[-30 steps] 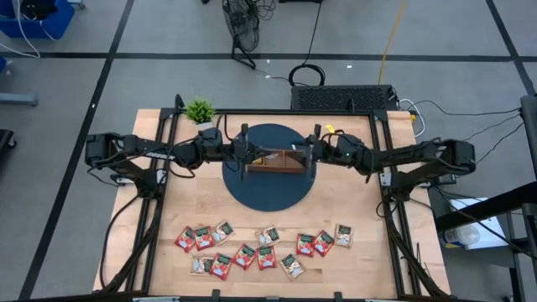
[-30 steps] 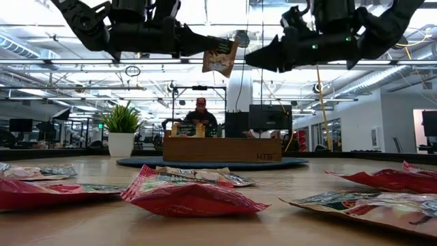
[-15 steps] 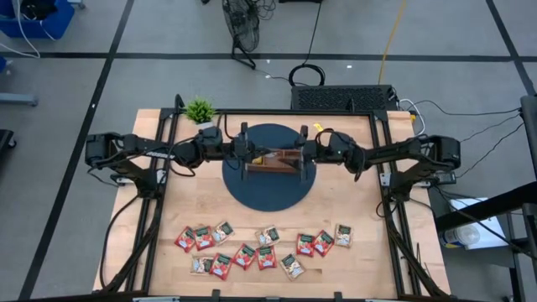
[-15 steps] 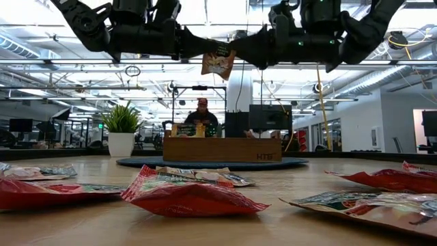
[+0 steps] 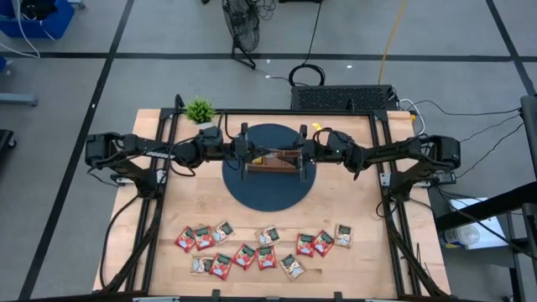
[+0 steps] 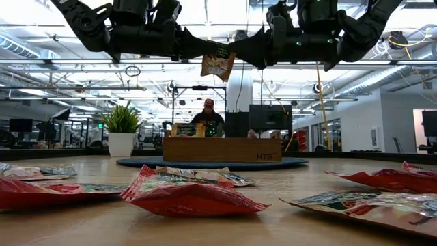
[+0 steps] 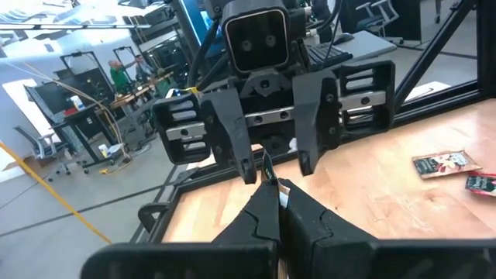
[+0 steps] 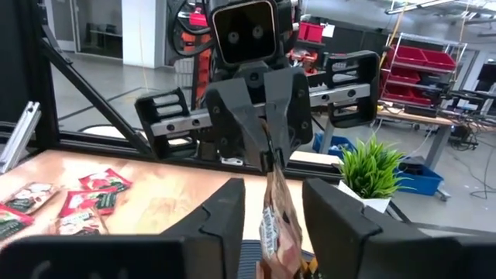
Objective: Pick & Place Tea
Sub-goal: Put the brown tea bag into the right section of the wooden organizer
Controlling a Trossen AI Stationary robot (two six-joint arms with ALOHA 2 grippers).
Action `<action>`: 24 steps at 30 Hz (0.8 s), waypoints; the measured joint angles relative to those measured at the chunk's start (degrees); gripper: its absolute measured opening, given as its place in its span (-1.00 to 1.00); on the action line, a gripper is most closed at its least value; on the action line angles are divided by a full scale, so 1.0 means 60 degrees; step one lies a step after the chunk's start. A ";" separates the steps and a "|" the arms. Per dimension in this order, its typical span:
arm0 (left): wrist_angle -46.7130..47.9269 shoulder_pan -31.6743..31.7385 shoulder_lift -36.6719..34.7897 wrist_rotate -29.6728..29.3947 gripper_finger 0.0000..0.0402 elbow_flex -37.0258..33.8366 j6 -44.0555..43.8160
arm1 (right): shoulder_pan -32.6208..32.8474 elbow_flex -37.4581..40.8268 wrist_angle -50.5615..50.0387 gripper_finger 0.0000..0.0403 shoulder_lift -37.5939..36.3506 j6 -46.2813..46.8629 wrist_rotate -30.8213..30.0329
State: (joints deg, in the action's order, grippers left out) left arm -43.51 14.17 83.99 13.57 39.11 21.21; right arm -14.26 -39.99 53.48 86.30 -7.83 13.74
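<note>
1. Dark and two-fingered, the left gripper [image 6: 205, 49] hung in the air above the brown three-compartment wooden tray [image 6: 222, 148], its fingers pressed together on the top edge of a small flat tea sachet with a pale printed label [image 6: 218, 63].
2. That held sachet dangled straight down from the left fingertips, its long axis near vertical, its broad face turned toward the low camera.
3. Facing it from the other side, the right gripper [image 6: 240, 49] stood nose to nose with the left one, its fingers apart on either side of the sachet; in the right wrist view the packet [image 8: 274, 203] sat in the gap between them, and whether they touched it could not be told.
4. Judged from this, a handover was under way: the sachet lay directly ahead of the right claw, between its open fingers, so the right arm needed only to close.
5. Directly below both claws sat the tray on a round dark blue mat [image 5: 270, 190].
6. Farther out, well apart from both claws toward the table's near edge, the remaining red and green-and-white sachets [image 5: 265, 248] lay scattered flat.
7. A small green potted plant [image 5: 200, 110] stood beside the left arm.
</note>
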 joint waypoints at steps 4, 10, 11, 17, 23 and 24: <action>-0.0001 -0.0011 0.0000 0.0002 -0.99 0.0000 -0.0007 | -0.0070 0.0000 -0.0003 -0.62 0.0000 -0.0141 -0.0006; -0.0007 -0.0012 0.0000 0.0009 -0.99 0.0000 -0.0095 | -0.0241 0.0000 -0.0023 -0.97 0.0000 -0.0853 -0.0359; -0.0004 -0.0009 0.0000 -0.0001 -0.98 0.0000 -0.0095 | -0.0238 0.0000 -0.0003 -0.98 0.0000 -0.0857 -0.0572; -0.0006 -0.0015 0.0000 -0.0016 -0.88 0.0000 -0.0175 | -0.0241 0.0000 -0.0372 -1.00 -0.0187 -0.0922 -0.0836; 0.0007 0.0004 0.0000 -0.0024 -0.82 0.0000 -0.0037 | -0.0184 -0.0004 -0.1522 -1.00 -0.0697 -0.0956 -0.1173; 0.0014 0.0004 0.0000 -0.0118 -0.83 0.0000 0.0012 | -0.0168 -0.0004 -0.1732 -1.00 -0.0750 -0.0995 -0.1429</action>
State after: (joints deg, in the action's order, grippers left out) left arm -43.42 14.20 83.99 12.86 39.11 21.29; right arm -15.27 -40.01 43.09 81.80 -13.80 5.17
